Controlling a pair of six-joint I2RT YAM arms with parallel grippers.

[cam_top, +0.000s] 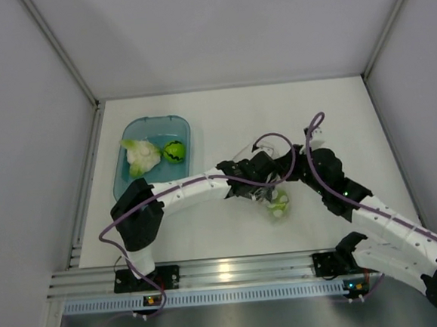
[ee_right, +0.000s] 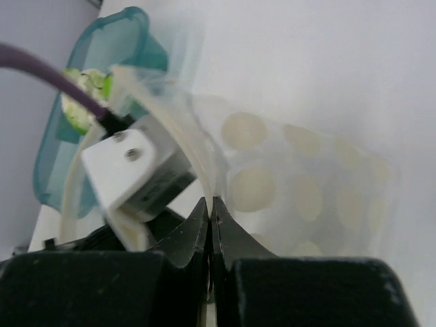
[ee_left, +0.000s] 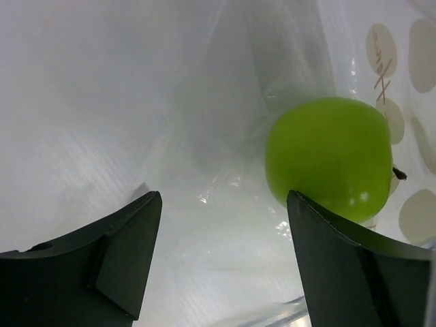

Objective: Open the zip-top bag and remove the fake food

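Observation:
The zip-top bag (cam_top: 257,154) is a clear dotted pouch in the middle of the table. My left gripper (ee_left: 223,204) is inside it and open, with only plastic film between its fingers. The plain lime-green ball (ee_left: 330,157) lies just ahead of the right finger, still in the bag (ee_left: 204,102), and also shows in the top view (cam_top: 280,202). My right gripper (ee_right: 210,201) is shut on the bag's upper rim (ee_right: 197,146) and holds it up. The white-and-green leafy lump (cam_top: 141,156) and the striped green ball (cam_top: 174,151) lie in the teal tub.
The teal tub (cam_top: 154,120) stands at the back left, near the left wall. White enclosure walls bound the table on three sides. Both arms meet over the bag, and a purple cable (cam_top: 281,137) loops above them.

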